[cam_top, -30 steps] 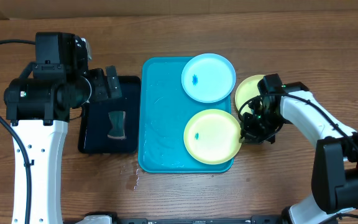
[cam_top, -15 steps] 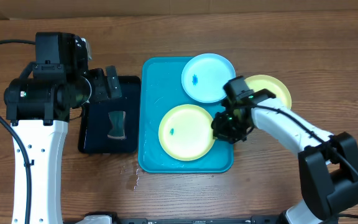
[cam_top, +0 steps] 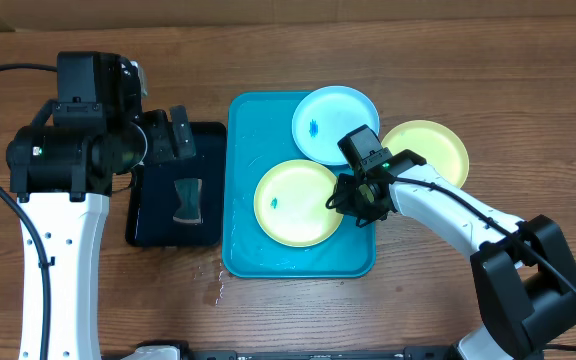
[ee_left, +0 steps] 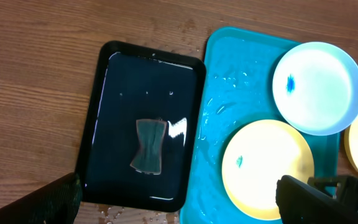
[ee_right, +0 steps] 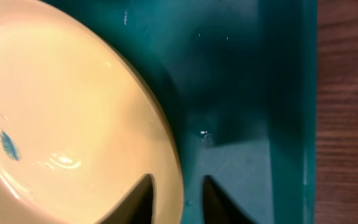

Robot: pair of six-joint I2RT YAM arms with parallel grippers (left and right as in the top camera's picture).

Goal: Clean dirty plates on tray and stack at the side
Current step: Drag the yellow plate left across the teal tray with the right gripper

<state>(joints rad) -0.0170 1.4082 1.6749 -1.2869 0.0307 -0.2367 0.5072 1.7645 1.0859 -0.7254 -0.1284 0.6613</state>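
- A round yellow-green plastic plate [cam_top: 290, 203] with a small blue smudge lies flat in the middle of the large turquoise rectangular plastic tray [cam_top: 243, 235].
- Its right rim is between the opening fingers of the right gripper [cam_top: 351, 203]. In the right wrist view one finger is seen over the plate's inner face and the other just outside the rim.
- A round light blue plastic plate [cam_top: 333, 122], also smudged blue, is seated in the tray's far right corner.
- A second yellow-green plate [cam_top: 430, 150] lies on the wooden table [cam_top: 468, 60], just to the right of the tray and partly covered by the right arm.
- The left gripper [ee_left: 178, 186] is held spread wide above the small black rectangular tray [ee_left: 123, 93].
- A greyish folded piece [ee_left: 149, 146] lies in the black tray.
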